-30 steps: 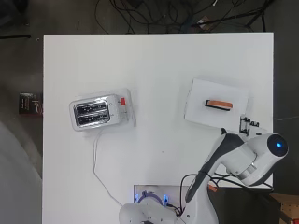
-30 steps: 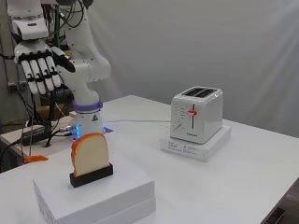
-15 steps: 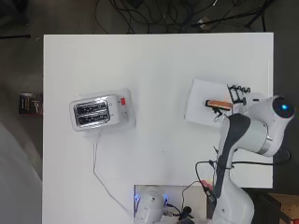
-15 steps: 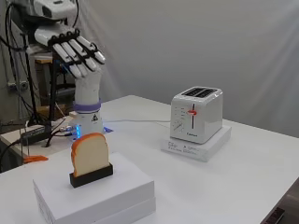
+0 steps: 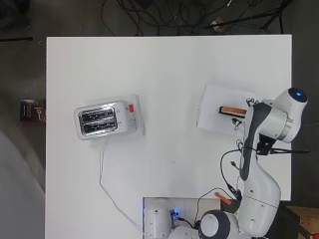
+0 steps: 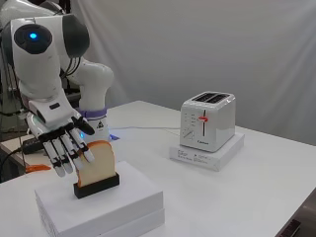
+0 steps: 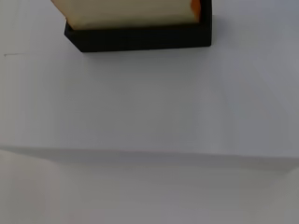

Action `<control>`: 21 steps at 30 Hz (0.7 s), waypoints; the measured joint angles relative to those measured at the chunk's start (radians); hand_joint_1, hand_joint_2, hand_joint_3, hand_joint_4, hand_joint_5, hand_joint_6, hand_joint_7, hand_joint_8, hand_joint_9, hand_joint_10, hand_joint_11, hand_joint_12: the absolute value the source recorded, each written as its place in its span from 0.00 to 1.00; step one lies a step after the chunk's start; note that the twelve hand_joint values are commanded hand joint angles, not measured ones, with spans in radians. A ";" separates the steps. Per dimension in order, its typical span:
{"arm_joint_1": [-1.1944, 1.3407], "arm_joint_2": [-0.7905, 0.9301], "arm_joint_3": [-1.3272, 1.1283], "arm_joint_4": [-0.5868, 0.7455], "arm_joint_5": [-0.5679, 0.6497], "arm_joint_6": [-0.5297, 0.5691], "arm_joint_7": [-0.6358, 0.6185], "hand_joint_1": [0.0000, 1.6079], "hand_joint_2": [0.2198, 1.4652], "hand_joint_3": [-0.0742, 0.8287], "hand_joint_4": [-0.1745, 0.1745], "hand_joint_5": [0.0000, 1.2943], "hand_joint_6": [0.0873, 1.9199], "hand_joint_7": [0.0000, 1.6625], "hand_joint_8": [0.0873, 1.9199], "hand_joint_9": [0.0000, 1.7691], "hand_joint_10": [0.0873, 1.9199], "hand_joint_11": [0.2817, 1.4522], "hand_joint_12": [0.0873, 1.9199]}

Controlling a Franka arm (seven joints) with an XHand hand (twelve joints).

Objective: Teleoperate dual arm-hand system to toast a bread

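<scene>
- I am on the first step, the reach for the bread slice (image 6: 97,162). It stands upright in its black holder (image 6: 97,185) on a white box (image 6: 128,205) at my end of the bench (image 5: 174,74).
- My robot hand (image 6: 61,140) hangs just beside the slice with fingers straight and spread, pointing down, holding nothing. From the side view I cannot tell whether the fingertips touch the crust.
- Next, I judge, I must close fingers and thumb on the two flat faces and lift straight up, clear of the holder.
- The toaster (image 5: 105,119) sits well apart across the bench on its own white base (image 6: 207,152), slots up, so a long carry follows.
- Count: one slice, one holder, one toaster with two slots, one robot hand.
</scene>
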 joint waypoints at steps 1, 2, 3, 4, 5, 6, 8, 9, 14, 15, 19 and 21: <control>-0.013 -0.004 0.005 -0.017 -0.002 0.002 0.001 0.22 0.58 0.08 0.59 0.15 0.00 0.22 0.00 0.34 0.00 0.25 0.00; -0.025 -0.008 0.011 -0.032 -0.004 0.005 0.002 0.22 0.58 0.08 0.60 0.15 0.00 0.21 0.00 0.34 0.00 0.25 0.00; -0.035 -0.012 0.017 -0.047 -0.006 0.011 0.004 0.22 0.57 0.08 0.60 0.15 0.00 0.21 0.00 0.34 0.00 0.25 0.00; -0.040 -0.018 0.020 -0.056 -0.007 0.018 0.008 0.23 0.57 0.08 0.61 0.14 0.00 0.21 0.00 0.34 0.00 0.25 0.00; -0.041 -0.023 0.023 -0.059 -0.008 0.023 0.009 0.23 0.57 0.07 0.62 0.14 0.00 0.21 0.00 0.34 0.00 0.24 0.00; -0.042 -0.027 0.026 -0.061 -0.008 0.027 0.006 0.25 0.57 0.08 0.65 0.20 0.00 0.23 0.00 0.34 0.00 0.23 0.00; -0.047 -0.039 0.034 -0.064 -0.002 0.031 -0.018 0.61 0.67 0.08 0.38 0.52 0.36 0.50 0.26 0.55 0.18 0.36 0.08; -0.050 -0.047 0.037 -0.058 0.005 0.031 -0.030 0.69 0.70 0.09 0.30 0.58 0.48 0.58 0.35 0.64 0.18 0.37 0.22; -0.062 -0.075 0.054 -0.042 0.030 0.039 -0.062 0.77 0.75 0.08 0.04 0.58 0.60 0.64 0.50 0.76 0.13 0.31 0.47; -0.059 -0.072 0.057 -0.041 0.017 0.038 -0.064 0.77 0.76 0.08 0.02 0.58 0.60 0.63 0.51 0.76 0.15 0.31 0.47; -0.064 -0.051 0.101 -0.036 0.012 0.021 -0.057 0.77 0.77 0.08 0.00 0.56 0.60 0.62 0.54 0.71 0.27 0.30 0.49; -0.077 -0.037 0.156 -0.035 0.019 0.012 -0.051 0.77 0.77 0.08 0.00 0.56 0.61 0.61 0.56 0.69 0.30 0.29 0.47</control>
